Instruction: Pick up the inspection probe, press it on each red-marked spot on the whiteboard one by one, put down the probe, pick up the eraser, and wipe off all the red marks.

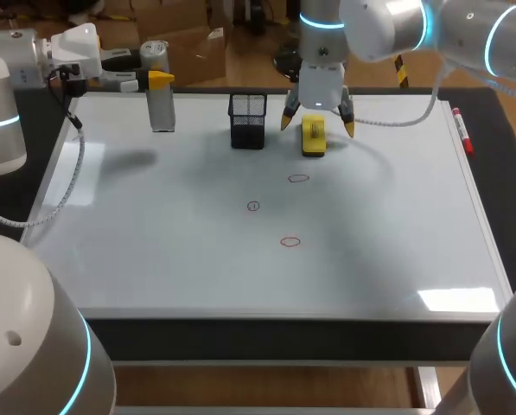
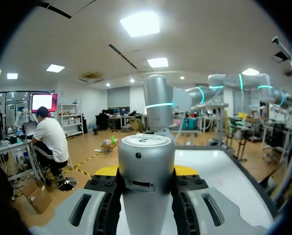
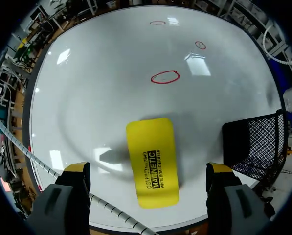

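Observation:
The silver cylindrical probe [image 1: 162, 108] hangs upright over the far left of the whiteboard [image 1: 396, 225], its shadow on the board below. My left gripper [image 1: 158, 79] is shut on it; in the left wrist view the probe [image 2: 146, 161] fills the space between the fingers [image 2: 104, 205]. The yellow eraser [image 1: 314, 137] lies flat at the far middle of the board. My right gripper [image 1: 318, 119] hovers directly above it, open, and the eraser [image 3: 153, 161] lies below the gap between the yellow fingertips [image 3: 77, 169]. Three red circles [image 1: 299, 179], [image 1: 254, 206], [image 1: 290, 242] mark the middle of the board.
A black mesh holder [image 1: 247, 119] stands just left of the eraser, close to my right gripper's finger. A red marker [image 1: 461, 130] lies along the board's right edge. A cable [image 3: 48, 171] from the right arm hangs beside the eraser.

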{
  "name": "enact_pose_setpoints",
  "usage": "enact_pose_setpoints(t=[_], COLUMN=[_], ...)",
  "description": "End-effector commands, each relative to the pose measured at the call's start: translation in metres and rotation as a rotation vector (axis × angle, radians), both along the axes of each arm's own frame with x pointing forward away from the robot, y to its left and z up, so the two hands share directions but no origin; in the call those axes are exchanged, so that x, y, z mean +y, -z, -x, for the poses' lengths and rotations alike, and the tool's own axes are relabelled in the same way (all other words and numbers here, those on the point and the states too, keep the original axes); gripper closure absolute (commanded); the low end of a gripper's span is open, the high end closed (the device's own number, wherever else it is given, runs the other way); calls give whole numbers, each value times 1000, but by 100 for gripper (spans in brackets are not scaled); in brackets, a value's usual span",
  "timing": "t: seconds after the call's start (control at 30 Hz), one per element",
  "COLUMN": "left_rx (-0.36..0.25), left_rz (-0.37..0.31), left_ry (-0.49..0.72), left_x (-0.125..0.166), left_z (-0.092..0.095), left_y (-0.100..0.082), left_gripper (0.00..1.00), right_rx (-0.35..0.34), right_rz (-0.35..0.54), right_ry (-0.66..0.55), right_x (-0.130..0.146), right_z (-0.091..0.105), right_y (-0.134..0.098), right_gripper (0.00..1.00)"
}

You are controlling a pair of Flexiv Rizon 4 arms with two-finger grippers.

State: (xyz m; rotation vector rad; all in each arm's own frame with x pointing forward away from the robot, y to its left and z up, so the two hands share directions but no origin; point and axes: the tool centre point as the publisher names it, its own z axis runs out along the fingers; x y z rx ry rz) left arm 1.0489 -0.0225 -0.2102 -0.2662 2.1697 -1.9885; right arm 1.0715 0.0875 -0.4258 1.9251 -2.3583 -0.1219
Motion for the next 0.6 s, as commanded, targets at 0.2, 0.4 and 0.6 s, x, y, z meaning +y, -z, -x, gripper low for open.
enact_pose_setpoints(t=[0.2,0.4,0.6], left_rx=[0,0,0], left_rz=[-1,-1,-1], left_ry=[1,1,1], left_x=[1,1,1], left_z=[0,0,0], left_y=[-1,-1,-1], left_gripper=[100,100,100], right_rx=[6,-15,-27], right_rz=[7,9,7], right_ry=[-3,45,181], right_x=[4,-5,-28], right_z=[-2,2,6], right_y=[-3,-13,-30], right_gripper=[100,100,100])
